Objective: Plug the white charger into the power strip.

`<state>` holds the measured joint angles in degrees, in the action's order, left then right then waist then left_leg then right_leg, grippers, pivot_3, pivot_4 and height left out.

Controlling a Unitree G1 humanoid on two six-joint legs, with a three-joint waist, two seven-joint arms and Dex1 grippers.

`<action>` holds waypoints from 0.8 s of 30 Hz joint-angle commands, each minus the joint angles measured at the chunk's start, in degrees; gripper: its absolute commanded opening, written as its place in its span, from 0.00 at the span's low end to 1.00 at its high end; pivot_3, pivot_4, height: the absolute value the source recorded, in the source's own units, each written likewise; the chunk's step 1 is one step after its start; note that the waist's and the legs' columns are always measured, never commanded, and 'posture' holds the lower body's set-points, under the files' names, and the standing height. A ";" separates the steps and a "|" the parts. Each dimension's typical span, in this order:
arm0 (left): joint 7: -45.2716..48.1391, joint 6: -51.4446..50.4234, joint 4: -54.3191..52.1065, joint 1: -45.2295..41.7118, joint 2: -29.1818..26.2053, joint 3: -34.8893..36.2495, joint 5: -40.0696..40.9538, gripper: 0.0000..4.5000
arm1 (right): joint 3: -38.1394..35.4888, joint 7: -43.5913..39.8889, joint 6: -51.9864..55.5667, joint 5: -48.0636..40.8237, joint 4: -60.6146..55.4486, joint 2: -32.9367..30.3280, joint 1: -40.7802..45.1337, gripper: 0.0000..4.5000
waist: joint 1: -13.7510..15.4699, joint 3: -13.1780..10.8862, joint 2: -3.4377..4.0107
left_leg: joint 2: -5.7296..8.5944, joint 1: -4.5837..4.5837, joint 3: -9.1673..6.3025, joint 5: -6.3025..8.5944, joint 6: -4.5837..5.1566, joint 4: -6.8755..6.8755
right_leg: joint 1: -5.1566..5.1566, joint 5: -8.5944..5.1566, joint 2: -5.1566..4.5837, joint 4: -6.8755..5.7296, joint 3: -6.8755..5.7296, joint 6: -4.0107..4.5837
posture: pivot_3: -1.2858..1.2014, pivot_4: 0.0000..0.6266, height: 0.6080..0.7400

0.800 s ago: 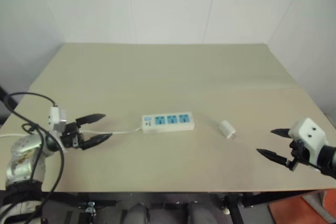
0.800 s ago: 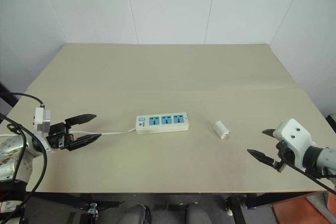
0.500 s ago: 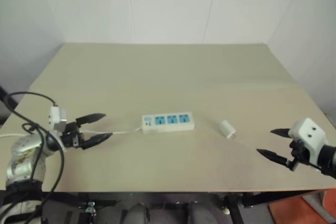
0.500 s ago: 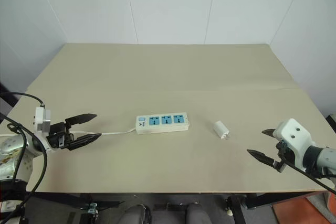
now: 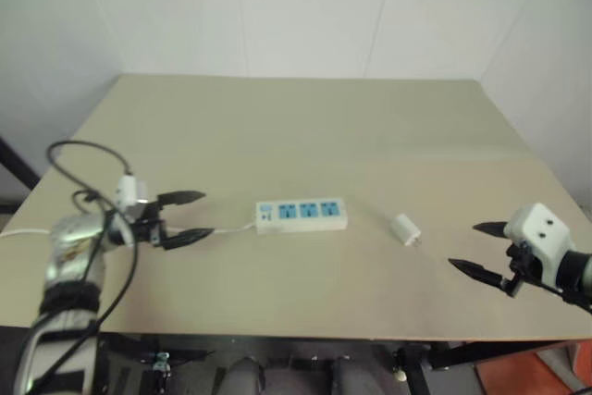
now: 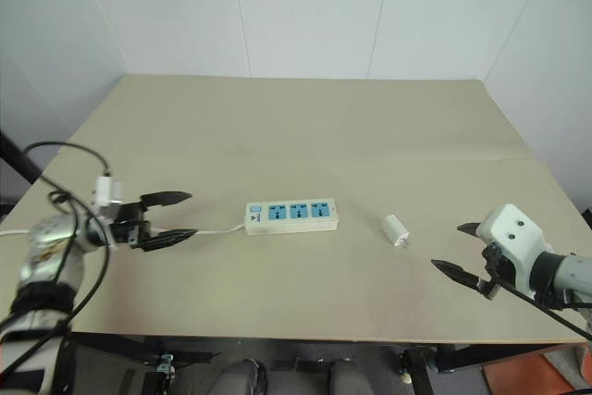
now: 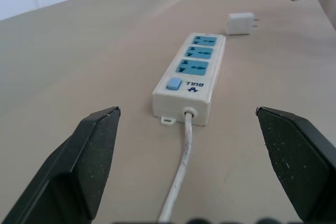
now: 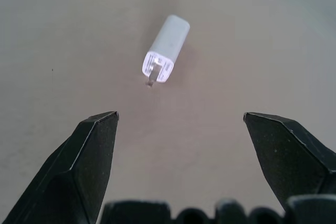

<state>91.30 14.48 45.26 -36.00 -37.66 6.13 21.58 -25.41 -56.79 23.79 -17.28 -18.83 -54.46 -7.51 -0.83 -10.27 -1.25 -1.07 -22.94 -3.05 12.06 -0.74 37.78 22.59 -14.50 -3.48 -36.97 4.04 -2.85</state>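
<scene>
white charger [image 6: 395, 229] lies on its side on the desk [image 6: 305, 136], unplugged, prongs toward the right tool (seen in the right wrist view). it sits just off the 3 o'clock end of the power strip [image 6: 291, 216], apart from it. strip lies flat mid-desk, three blue socket faces up, switch end at 9 o'clock; thin white cord [image 6: 220, 230] runs from that end toward the left tool [image 6: 173, 216]. left tool released, fingers spread either side of the cord, not touching the strip. right tool [image 6: 456, 249] released too, at about 4 o'clock of the charger, near but clear of it.
</scene>
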 commanded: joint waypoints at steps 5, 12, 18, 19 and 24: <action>1.20 14.90 19.66 -14.84 5.25 -7.99 -6.33 1.00 | -3.19 1.40 3.44 -2.35 -6.50 -0.79 0.24 0.99 | 0.04 0.01 -0.02 | 0.03 -0.54 -0.01 0.00 0.01 0.01 | 0.43 0.04 0.00 0.13 0.02 -0.04 | 0.52 0.24 1.00; 0.79 17.77 27.79 -19.96 9.42 -6.71 -10.25 1.00 | -6.51 1.96 6.47 -4.69 -11.95 -0.56 -1.10 0.99 | -0.26 0.00 -0.05 | 0.04 -0.74 -0.05 0.01 0.03 0.01 | 0.59 0.08 0.00 0.09 0.01 0.00 | 0.52 0.24 1.00; -5.67 20.53 30.14 -21.53 11.33 -6.81 -16.15 1.00 | -8.53 2.66 8.34 -5.92 -14.42 -0.45 -2.03 0.99 | 0.00 -0.02 -0.09 | 0.05 -0.72 -0.07 -0.01 0.00 0.07 | 0.57 0.09 0.00 0.05 0.01 -0.18 | 0.52 0.24 1.00; -7.72 20.43 30.46 -21.68 11.55 -6.71 -17.04 1.00 | -8.93 2.72 8.60 -6.06 -14.74 -0.31 -2.47 0.99 | 0.01 -0.02 -0.09 | 0.05 -0.71 -0.07 -0.02 0.00 0.07 | 0.56 0.10 0.00 0.05 0.01 -0.18 | 0.52 0.24 1.00; -11.73 17.64 31.49 -21.84 11.88 -6.38 -20.14 1.00 | -9.85 2.98 9.19 -6.31 -15.63 0.10 -4.53 0.99 | -0.05 -0.03 -0.10 | 0.06 -0.71 -0.08 -0.02 0.00 0.07 | 0.56 0.10 0.00 0.06 0.03 -0.18 | 0.52 0.24 1.00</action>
<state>80.33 33.09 76.71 -56.45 -25.54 -1.12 2.04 -32.75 -54.36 32.77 -23.09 -32.85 -54.48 -11.99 -0.88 -10.30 -1.35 -1.01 -23.65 -3.12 12.05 -0.74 37.86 23.16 -14.40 -3.47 -36.92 4.07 -3.04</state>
